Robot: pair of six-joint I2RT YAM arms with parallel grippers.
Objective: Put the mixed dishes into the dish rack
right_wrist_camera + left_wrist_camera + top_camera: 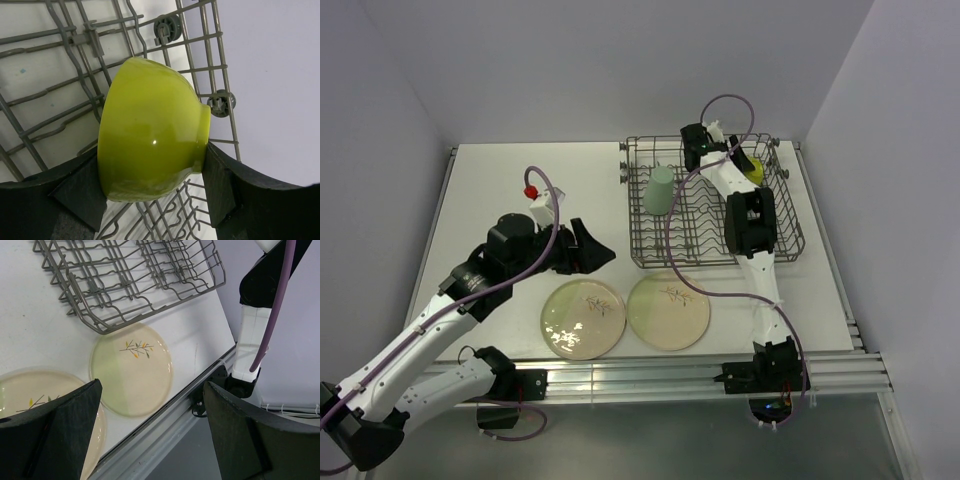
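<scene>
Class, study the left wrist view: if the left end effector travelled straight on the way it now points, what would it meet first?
Most likely the dish rack, straight ahead, though depth is hard to judge.

1. A lime-green bowl [150, 145] is seen clamped in the right end effector [150, 187], turned on its side, with its foot ring to the right of the frame.
2. Its wide rim side is pressed by one dark finger [75, 192], and its foot by the other.
3. The bowl is held just above the grey wires of the dish rack [85, 37].
4. Two small round grey rollers [167, 27] are seen on the rack's outer wires, beside the bowl.
5. The white table [40, 70] is seen through the wires.
</scene>
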